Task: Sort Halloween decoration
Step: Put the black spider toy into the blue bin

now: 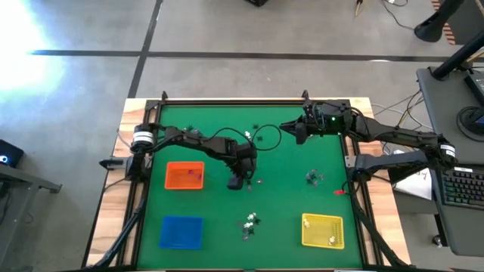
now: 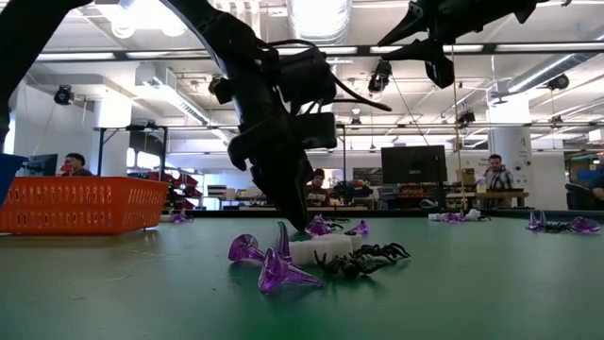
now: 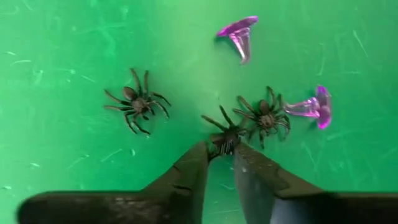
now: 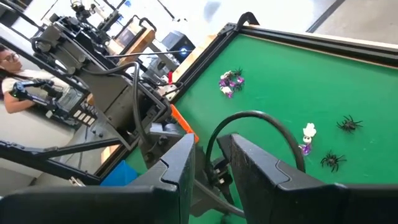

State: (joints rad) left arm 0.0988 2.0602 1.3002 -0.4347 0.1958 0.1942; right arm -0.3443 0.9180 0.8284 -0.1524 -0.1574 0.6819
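Note:
On the green mat, the Halloween decoration lies in small groups of black spiders, purple pieces and white bits. In the left wrist view there are two loose spiders (image 3: 138, 102) (image 3: 266, 115) and two purple pieces (image 3: 239, 34) (image 3: 314, 107). My left gripper (image 3: 221, 152) points down at the mat's middle (image 1: 237, 183), its tips closed in on a third black spider (image 3: 225, 138). My right gripper (image 1: 291, 128) hangs raised over the far part of the mat. It is open (image 4: 211, 165) and nothing sits between its fingers. My left gripper has the black spider's body (image 3: 224, 143) between the free ends of its two fingers. It comes steeply from above. The spider lies on the mat, and its legs spread out ahead of the fingertips.
An orange tray (image 1: 184, 176) stands left of my left gripper. A blue tray (image 1: 181, 230) is at the near left and a yellow tray (image 1: 323, 230) at the near right. More trinkets lie near the front edge (image 2: 316, 253), at the right (image 1: 312, 177) and far off (image 4: 230, 81).

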